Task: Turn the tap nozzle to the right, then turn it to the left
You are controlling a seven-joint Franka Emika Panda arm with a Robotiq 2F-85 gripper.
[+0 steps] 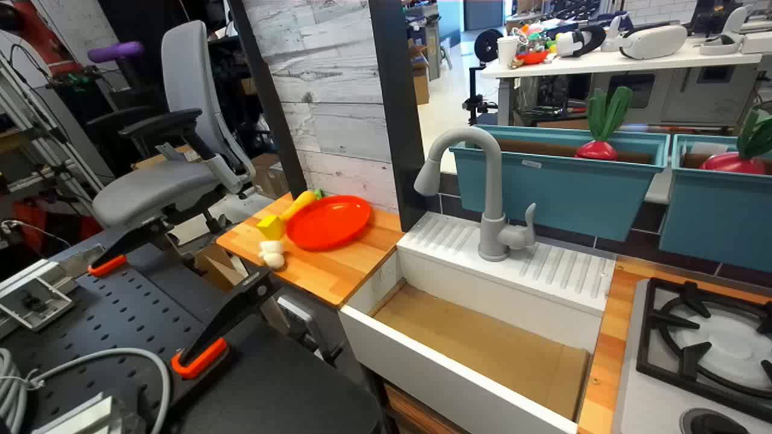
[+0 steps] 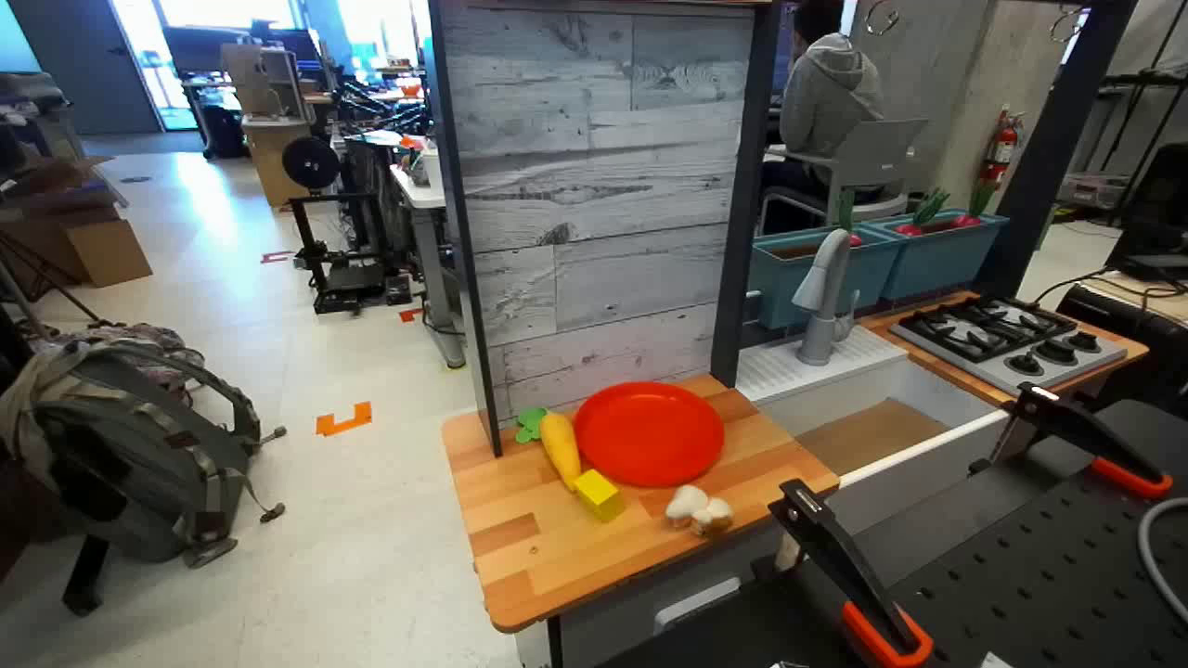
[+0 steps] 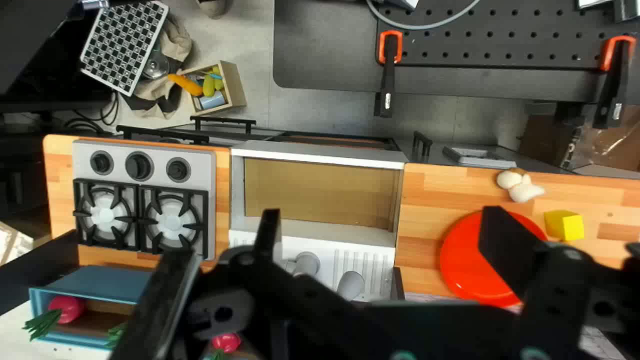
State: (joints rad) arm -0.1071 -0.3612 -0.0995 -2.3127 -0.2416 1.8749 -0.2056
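Pale planks (image 1: 332,87) fill an exterior view's upper middle; right of them, the tap nozzle (image 1: 494,172) arches at the back of the sink (image 1: 422,374). The gripper (image 3: 382,220) is spread wide, holding nothing. Likely the rightward turn has not begun; next, come down beside the nozzle and push.
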